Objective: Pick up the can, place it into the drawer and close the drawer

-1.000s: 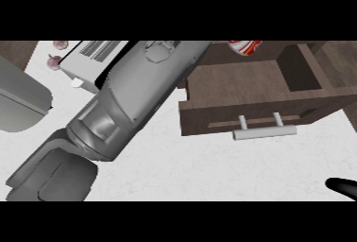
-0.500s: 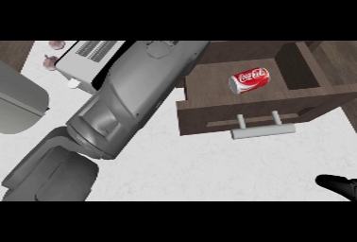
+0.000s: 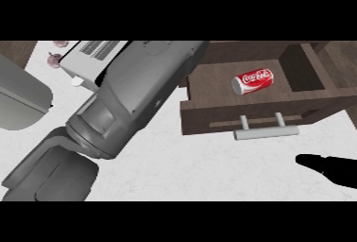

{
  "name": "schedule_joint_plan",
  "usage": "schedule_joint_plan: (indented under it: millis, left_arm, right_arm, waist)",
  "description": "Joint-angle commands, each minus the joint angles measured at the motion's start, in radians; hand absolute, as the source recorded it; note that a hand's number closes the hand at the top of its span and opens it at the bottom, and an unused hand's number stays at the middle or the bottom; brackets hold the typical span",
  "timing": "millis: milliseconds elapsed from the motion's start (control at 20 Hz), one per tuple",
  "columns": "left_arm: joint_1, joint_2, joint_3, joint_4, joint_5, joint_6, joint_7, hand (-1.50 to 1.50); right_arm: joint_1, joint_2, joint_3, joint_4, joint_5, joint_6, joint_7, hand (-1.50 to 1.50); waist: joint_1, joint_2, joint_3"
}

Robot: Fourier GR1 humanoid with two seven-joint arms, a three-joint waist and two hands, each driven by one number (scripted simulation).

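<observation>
A red cola can (image 3: 252, 82) lies on its side inside the open brown drawer (image 3: 209, 97), and nothing touches it. The drawer's front panel carries a pale bar handle (image 3: 266, 132) facing me. My grey left forearm (image 3: 132, 104) runs from the lower left up past the drawer's left side, and its hand is cut off at the picture's top. My black right hand (image 3: 329, 169) shows partly at the lower right edge, below the handle and apart from it.
A white slotted appliance (image 3: 89, 56) stands at the upper left behind the left forearm. A large grey rounded object (image 3: 21, 101) sits at the left edge. The brown cabinet's inner walls (image 3: 307, 66) rise to the right of the can.
Two seconds ago the can showed only at the top edge. It has come down and now lies on the drawer's floor. The right hand has crept up and left.
</observation>
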Motion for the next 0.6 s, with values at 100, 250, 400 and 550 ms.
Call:
schedule_joint_plan:
  millis: [100,250,400,550]
  left_arm:
    - [-0.009,0.0,-0.007,0.002,0.031,0.01,-0.028,-1.5]
    - [-0.045,0.0,0.007,0.023,0.032,0.018,-0.031,-1.5]
    - [-0.044,0.0,-0.01,0.036,0.019,0.024,-0.018,-1.5]
    - [-0.033,0.0,0.002,0.051,0.009,-0.015,-0.048,-1.5]
  right_arm:
    - [-0.098,-0.053,0.095,0.157,0.219,-0.023,-0.092,-1.5]
    - [-0.119,-0.045,0.174,0.206,0.329,-0.05,-0.109,-1.5]
    - [-0.113,-0.046,0.21,0.312,0.415,-0.091,-0.181,-1.5]
    - [-0.207,-0.021,0.258,0.448,0.499,-0.132,-0.171,-1.5]
  waist:
    - [0.025,-0.001,0.0]
    - [0.036,-0.003,0.0]
    - [0.047,-0.01,0.0]
    - [0.07,-0.008,-0.001]
